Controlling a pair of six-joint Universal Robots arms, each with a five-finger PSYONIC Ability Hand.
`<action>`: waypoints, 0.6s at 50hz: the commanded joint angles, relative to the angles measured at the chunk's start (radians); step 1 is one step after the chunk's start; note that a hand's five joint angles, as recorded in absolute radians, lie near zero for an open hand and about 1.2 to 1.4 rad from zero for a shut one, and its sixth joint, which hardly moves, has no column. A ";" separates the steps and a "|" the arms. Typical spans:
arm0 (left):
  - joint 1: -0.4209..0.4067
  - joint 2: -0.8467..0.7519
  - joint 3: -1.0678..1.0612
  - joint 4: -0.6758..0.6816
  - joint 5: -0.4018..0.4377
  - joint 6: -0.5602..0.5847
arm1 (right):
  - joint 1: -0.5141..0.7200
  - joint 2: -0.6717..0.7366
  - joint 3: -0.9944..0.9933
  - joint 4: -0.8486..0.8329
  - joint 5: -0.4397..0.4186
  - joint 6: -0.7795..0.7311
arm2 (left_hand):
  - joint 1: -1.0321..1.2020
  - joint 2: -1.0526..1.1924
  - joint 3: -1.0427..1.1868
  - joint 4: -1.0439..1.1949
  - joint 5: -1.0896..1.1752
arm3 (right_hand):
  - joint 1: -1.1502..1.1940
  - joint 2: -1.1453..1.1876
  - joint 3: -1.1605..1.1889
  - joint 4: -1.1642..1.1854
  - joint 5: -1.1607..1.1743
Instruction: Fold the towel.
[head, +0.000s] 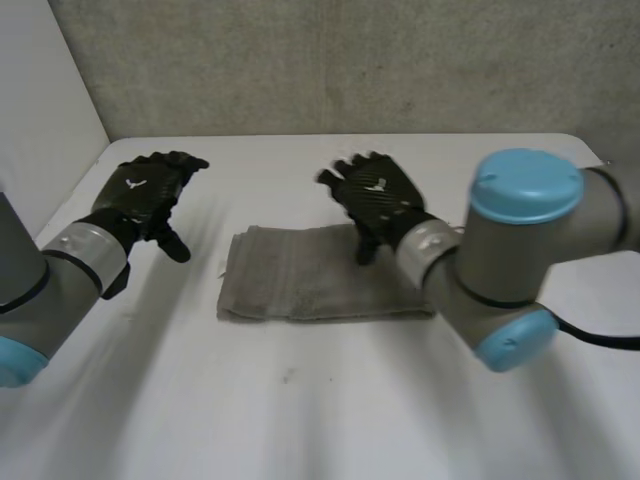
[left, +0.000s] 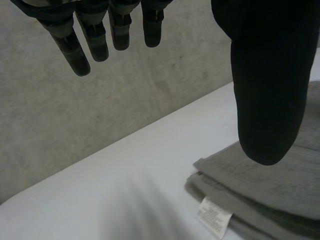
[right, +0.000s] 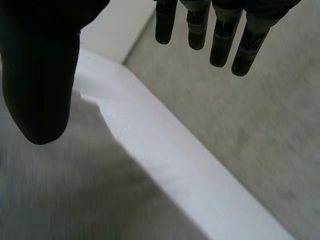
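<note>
The folded grey cloth towel (head: 300, 285) lies long-axis crosswise on the white table (head: 300, 420), my right hand (head: 375, 195) hovering spread over the towel's far right edge, nearer than my left hand (head: 145, 190), fingers relaxed, off the towel's left end.

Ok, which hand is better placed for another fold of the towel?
Right, probably: the right hand hangs open over the towel, at its far edge; the left hand is off to one side above the table.
</note>
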 joint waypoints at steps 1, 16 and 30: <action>-0.040 -0.007 -0.014 0.001 -0.002 -0.005 | -0.127 -0.039 0.198 0.007 -0.019 -0.003 | 0.011 0.019 0.016 0.017 -0.012 | 0.075 0.060 0.067 0.052 0.045; -0.045 -0.005 -0.023 0.001 -0.004 -0.005 | -0.201 0.032 0.318 -0.085 -0.073 0.002 | 0.009 0.016 0.013 0.015 -0.015 | 0.622 0.607 0.614 0.599 0.591; -0.043 -0.004 -0.034 0.001 -0.005 -0.005 | -0.201 0.044 0.278 -0.163 -0.061 0.119 | 0.009 0.016 0.013 0.015 -0.015 | 1.187 1.172 1.180 1.165 1.157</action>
